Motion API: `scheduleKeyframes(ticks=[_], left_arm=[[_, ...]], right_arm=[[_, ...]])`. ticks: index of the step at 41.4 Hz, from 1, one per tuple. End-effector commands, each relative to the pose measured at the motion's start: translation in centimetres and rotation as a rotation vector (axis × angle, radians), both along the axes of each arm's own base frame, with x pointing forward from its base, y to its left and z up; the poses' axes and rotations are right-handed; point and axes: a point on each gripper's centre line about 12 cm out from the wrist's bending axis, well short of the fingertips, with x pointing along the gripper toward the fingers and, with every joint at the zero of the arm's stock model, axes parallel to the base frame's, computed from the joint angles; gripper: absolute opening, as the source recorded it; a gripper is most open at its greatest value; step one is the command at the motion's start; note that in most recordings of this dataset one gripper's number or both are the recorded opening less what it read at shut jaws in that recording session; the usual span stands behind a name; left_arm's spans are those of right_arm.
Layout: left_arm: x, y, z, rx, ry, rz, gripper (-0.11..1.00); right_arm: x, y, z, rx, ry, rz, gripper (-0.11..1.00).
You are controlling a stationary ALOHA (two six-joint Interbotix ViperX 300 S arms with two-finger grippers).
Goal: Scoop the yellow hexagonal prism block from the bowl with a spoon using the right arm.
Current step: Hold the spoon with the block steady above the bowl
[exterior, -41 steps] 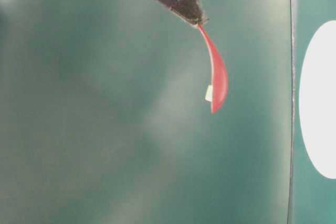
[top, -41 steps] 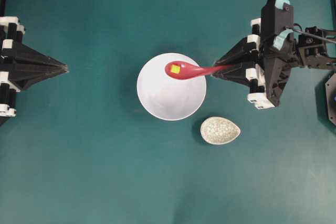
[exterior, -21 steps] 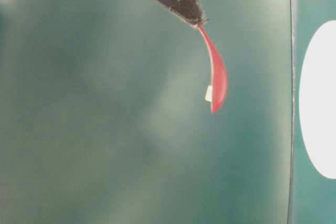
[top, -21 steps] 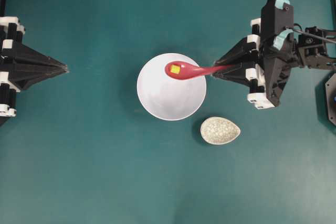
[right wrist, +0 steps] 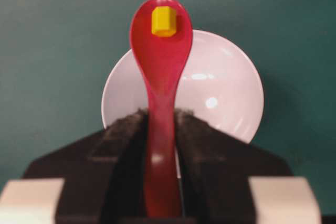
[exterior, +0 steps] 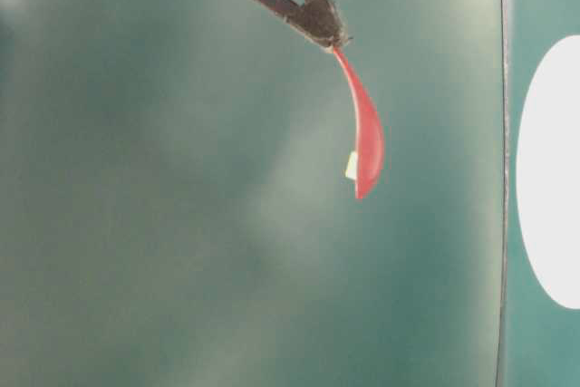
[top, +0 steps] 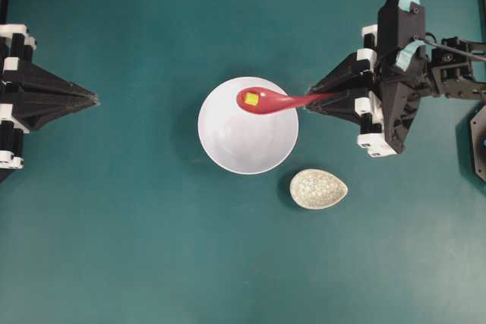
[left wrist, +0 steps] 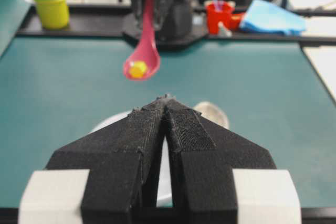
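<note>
A teal mat (top: 152, 248) covers the table edge to edge, evenly lit. Beyond its far edge, a black ledge (left wrist: 79, 24) holds a yellow jar with a blue lid (left wrist: 50, 7), a red cup (left wrist: 219, 15) and a blue cloth (left wrist: 273, 18).

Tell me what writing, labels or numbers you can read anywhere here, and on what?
None can be read.
Spoon, block, bowl: plain, no marks.
Speckled dish: crackle pattern only, no text.
Yellow tub, red cup: too blurred to tell.
</note>
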Motion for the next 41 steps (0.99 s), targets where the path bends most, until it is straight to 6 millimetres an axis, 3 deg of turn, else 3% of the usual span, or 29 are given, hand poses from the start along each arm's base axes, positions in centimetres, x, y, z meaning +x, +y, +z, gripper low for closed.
scheduleKeyframes(ticks=[1,41], left_arm=[[0.22,-0.03,0.90,-0.003,-0.018,-0.002,0.01],[0.37,-0.03,0.39,-0.003,0.014,-0.001,0.01]], right_arm=[[0.23,0.04,1.44,-0.001,-0.039,0.001,0.25],[0.19,0.13,1.18,0.004,-0.016,0.008,0.25]])
